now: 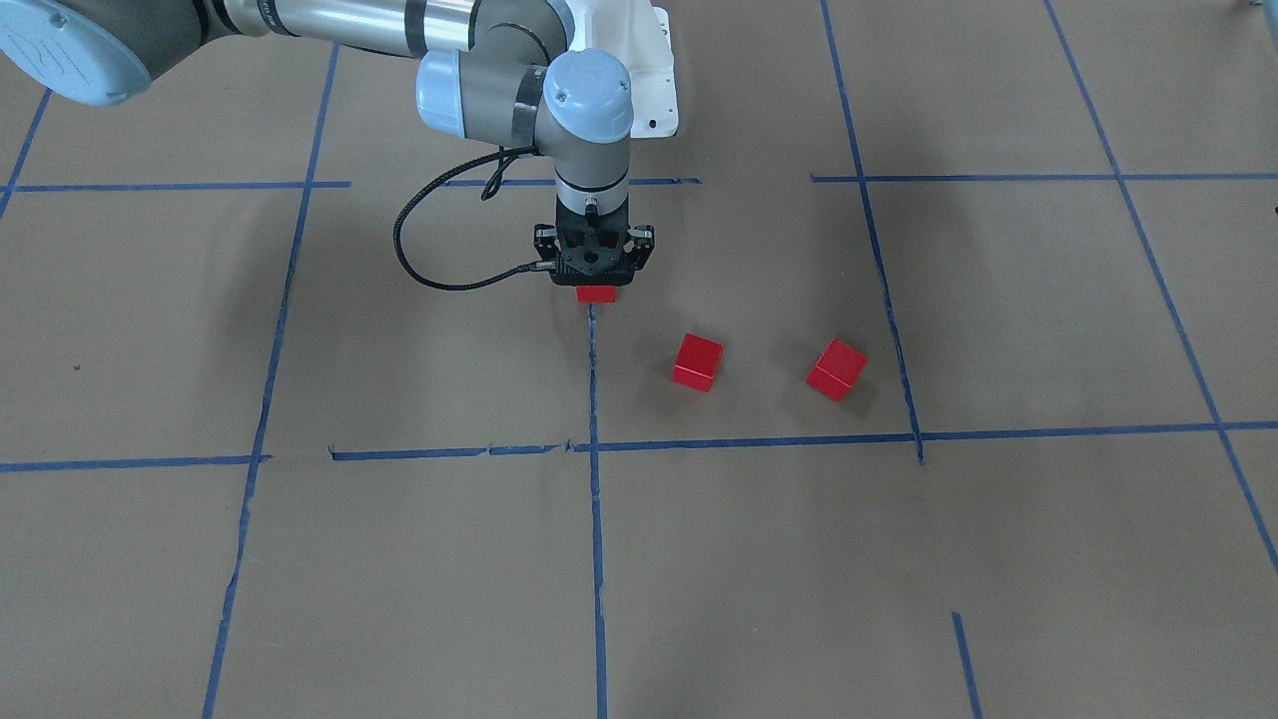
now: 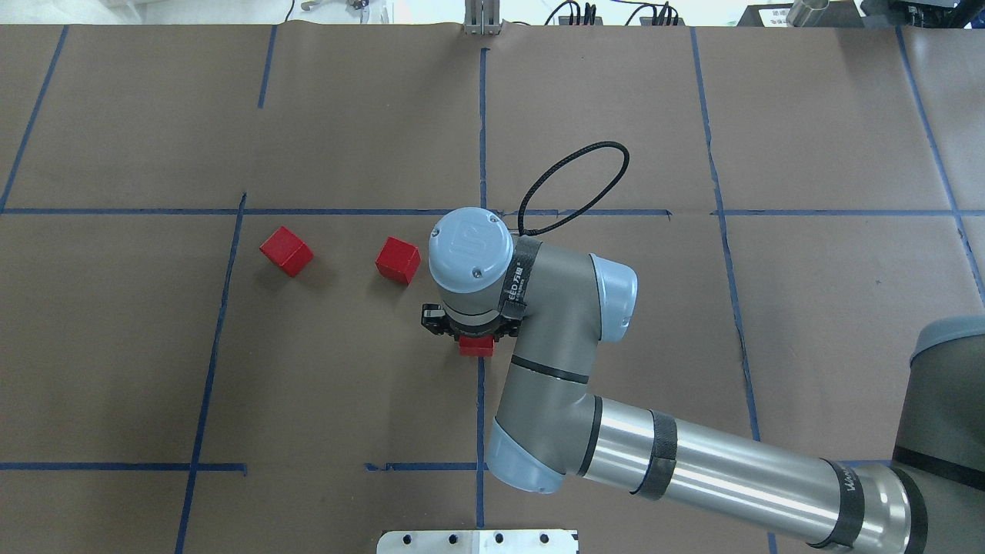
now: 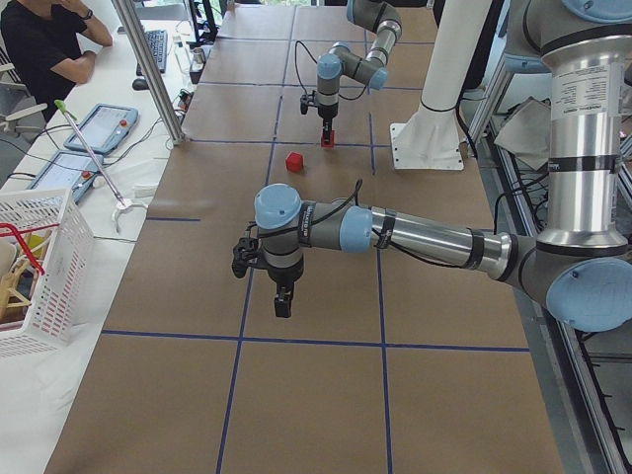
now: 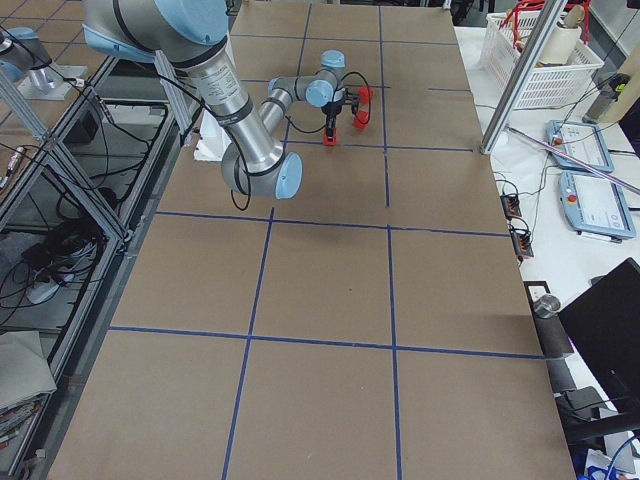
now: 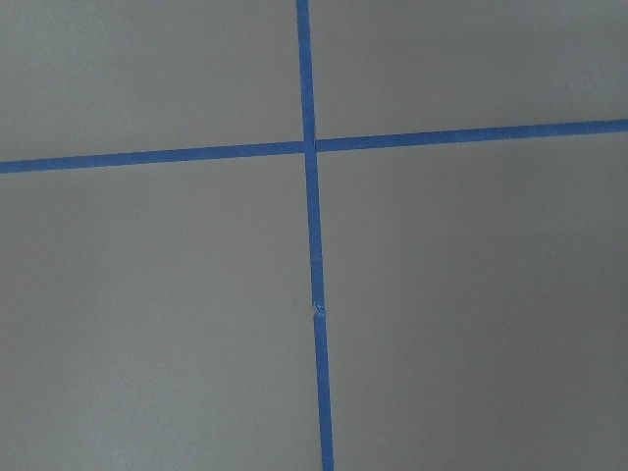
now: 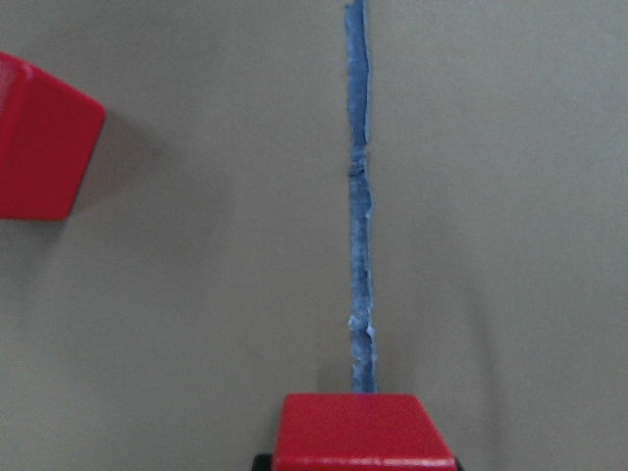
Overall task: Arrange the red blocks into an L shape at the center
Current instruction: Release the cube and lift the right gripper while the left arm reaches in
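Three red blocks show. One red block (image 1: 596, 294) (image 2: 476, 347) sits between the fingers of my right gripper (image 1: 596, 288) (image 2: 475, 343), low over the vertical blue tape line of the center (image 1: 592, 369); the gripper looks shut on it. In the right wrist view this block (image 6: 363, 430) fills the bottom edge, on the tape line. The second red block (image 1: 697, 361) (image 2: 398, 260) and the third (image 1: 837, 368) (image 2: 286, 251) lie loose on the paper, both turned askew. My left gripper (image 3: 283, 304) hangs over a tape crossing far from the blocks; I cannot tell whether it is open or closed.
Blue tape lines (image 2: 482, 115) divide the brown paper into cells. The white arm mount (image 2: 477, 541) sits at the near edge. Beside the table are a white basket (image 3: 39, 267), teach pendants (image 3: 99, 126), a metal post (image 3: 148, 69) and a seated person (image 3: 44, 44).
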Motion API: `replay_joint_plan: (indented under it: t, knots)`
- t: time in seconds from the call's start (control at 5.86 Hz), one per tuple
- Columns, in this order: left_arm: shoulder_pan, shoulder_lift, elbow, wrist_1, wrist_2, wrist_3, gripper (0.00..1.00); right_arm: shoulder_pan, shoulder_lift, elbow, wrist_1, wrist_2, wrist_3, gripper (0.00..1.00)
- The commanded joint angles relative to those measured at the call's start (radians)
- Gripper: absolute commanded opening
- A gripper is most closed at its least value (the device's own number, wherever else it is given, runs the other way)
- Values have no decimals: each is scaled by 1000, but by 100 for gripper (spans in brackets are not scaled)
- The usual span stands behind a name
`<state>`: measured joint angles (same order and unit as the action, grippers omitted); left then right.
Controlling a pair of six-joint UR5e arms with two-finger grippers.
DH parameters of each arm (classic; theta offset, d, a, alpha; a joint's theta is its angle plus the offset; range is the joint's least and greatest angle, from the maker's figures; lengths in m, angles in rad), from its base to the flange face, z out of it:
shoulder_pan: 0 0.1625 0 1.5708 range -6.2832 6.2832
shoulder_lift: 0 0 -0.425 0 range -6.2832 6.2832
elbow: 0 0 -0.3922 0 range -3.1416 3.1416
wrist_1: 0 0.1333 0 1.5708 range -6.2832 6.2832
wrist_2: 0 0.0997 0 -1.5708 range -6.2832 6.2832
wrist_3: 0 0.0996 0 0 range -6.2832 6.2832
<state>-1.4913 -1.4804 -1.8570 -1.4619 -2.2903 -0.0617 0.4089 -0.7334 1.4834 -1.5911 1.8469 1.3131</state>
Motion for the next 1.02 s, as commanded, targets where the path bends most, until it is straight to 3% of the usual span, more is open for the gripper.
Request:
replay_joint_plan:
  t: [0.0, 0.17, 0.34, 0.51, 0.68, 0.85]
  knots:
    - [0, -1, -1, 0, -1, -1, 100, -1, -3, -2, -3, 0, 0, 99]
    - [0, -1, -2, 0, -3, -3, 100, 1, 0, 17, -4, 0, 0, 99]
    - [8, -6, -5, 0, -70, -3, 100, 54, -15, 149, -10, 8, 0, 100]
    - [47, -15, -5, -2, -169, -4, 100, 97, -103, 332, -12, 11, 0, 100]
    - [122, -55, -33, -58, -175, -36, 100, 117, -206, 463, -9, 23, -2, 100]
    - [258, -166, -34, -133, -175, -167, 100, 128, -321, 589, -6, 25, -5, 100]
